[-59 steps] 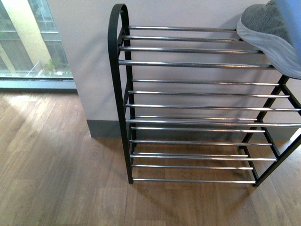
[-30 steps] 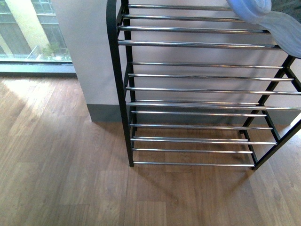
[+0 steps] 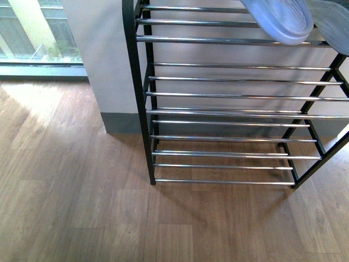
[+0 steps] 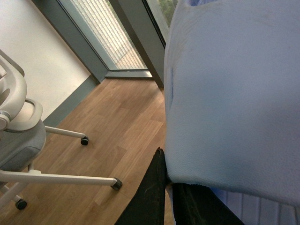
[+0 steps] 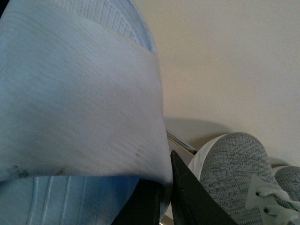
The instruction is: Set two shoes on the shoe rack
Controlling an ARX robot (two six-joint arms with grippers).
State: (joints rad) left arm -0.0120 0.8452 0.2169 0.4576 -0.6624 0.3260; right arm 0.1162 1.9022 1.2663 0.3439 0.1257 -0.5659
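Observation:
The shoe rack (image 3: 136, 82) has a black frame and chrome bars and stands against the wall. One pale blue slide sandal hangs over its top shelf at the front view's upper right, left of a grey sneaker; neither gripper shows there. In the left wrist view my left gripper (image 4: 168, 174) is shut on a sandal's wide strap (image 4: 234, 93). My right gripper (image 5: 161, 187) is shut on the other sandal's strap (image 5: 79, 103). Beside it, grey knit sneakers (image 5: 229, 171) sit on a chrome bar (image 5: 180, 143) by the wall.
Wood floor (image 3: 71, 191) lies in front of the rack, and a window (image 3: 32, 33) is at the far left. A white and grey office chair (image 4: 18, 136) on castors stands on the floor in the left wrist view.
The front view has shifted, so the rack sits higher in it. A pale blue sandal has come in from the top right, moving left over the top bars.

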